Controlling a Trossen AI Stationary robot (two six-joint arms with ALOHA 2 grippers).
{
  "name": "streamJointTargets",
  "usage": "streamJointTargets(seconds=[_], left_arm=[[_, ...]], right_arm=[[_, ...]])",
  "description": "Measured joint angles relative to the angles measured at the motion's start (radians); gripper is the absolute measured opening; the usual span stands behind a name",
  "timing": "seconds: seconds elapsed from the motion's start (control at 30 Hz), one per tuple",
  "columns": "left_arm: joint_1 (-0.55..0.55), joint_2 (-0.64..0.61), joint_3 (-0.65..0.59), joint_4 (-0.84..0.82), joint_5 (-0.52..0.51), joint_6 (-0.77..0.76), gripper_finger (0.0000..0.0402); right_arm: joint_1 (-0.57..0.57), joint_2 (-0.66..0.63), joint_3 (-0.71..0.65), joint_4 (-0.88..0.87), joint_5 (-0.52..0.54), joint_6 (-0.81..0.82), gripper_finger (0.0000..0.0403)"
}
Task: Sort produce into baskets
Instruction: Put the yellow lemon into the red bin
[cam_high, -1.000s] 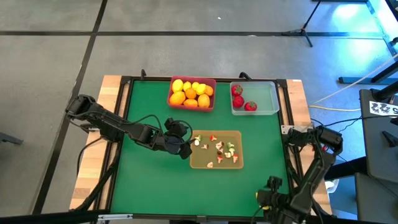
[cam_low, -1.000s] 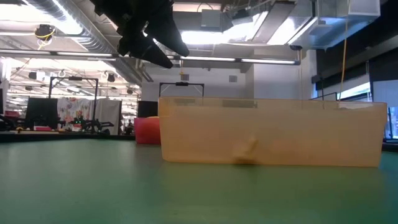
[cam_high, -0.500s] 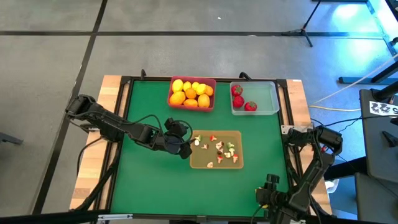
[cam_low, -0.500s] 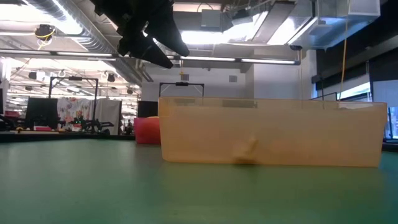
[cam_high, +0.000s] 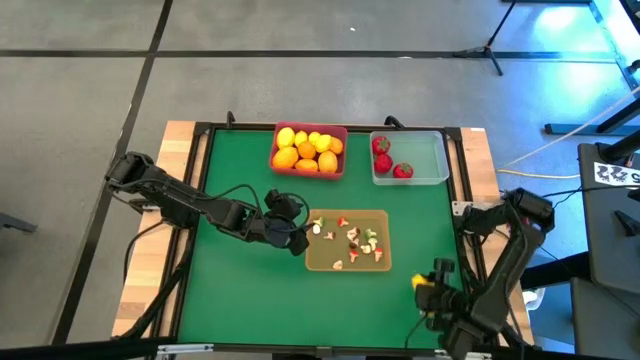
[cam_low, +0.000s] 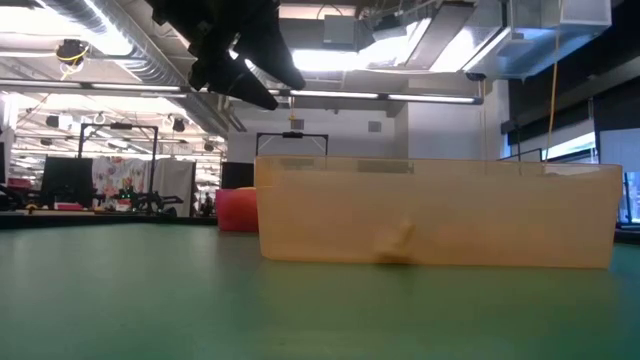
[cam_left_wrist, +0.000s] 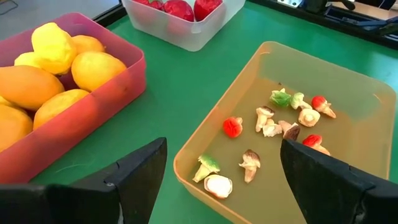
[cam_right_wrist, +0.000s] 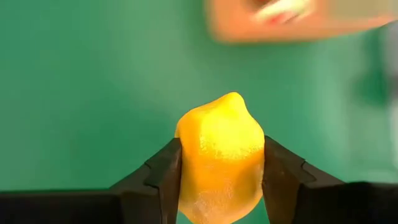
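Observation:
The pink-red tray (cam_high: 342, 163) at the far middle holds yellow and orange lemons (cam_high: 306, 150); it also shows in the left wrist view (cam_left_wrist: 118, 81). The clear tray (cam_high: 432, 170) to its right holds red fruits (cam_high: 384, 160). The tan tray (cam_high: 345, 262) in the middle holds small mushroom bits and red pieces (cam_left_wrist: 273, 124). My left gripper (cam_high: 296, 236) is open and empty, raised by the tan tray's left end. My right gripper (cam_high: 428, 288) is shut on a yellow lemon (cam_right_wrist: 219, 155) near the table's near right corner. My right gripper pinches the yellow lemon's two opposite sides (cam_right_wrist: 186, 163) between its two fingers (cam_right_wrist: 163, 171). The lemon's pointed end sticks out past the fingertips. It shows over the green table surface, lifted clear as far as I can see.
The green mat is bordered by a black frame and wooden table edges (cam_high: 185, 140). Open green surface lies left of the tan tray and along the near edge. In the low view the tan tray's wall (cam_low: 430, 215) fills the middle.
My right gripper has moved with the yellow lemon from the table's near edge a little toward the far edge and the tan tray. My left gripper has kept still.

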Motion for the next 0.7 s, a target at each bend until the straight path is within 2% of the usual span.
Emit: streamJointTargets(seconds=[0.17, 0.47, 0.57, 0.7], left_arm=[[0.000, 0.000, 0.000, 0.005, 0.000, 0.000, 0.0308], [0.000, 0.000, 0.000, 0.004, 0.024, 0.015, 0.0308], [0.000, 0.000, 0.000, 0.004, 0.025, 0.016, 0.0309], [0.000, 0.000, 0.000, 0.004, 0.026, 0.023, 0.0309]], right_arm=[[-0.082, -0.092, 0.000, -0.068, 0.119, -0.111, 0.0154], [-0.308, -0.234, -0.054, -0.056, 0.297, -0.453, 0.0152], [-0.410, -0.296, -0.112, 0.008, 0.316, -0.563, 0.0152], [-0.570, -0.382, -0.207, 0.191, 0.303, -0.759, 0.0152]])
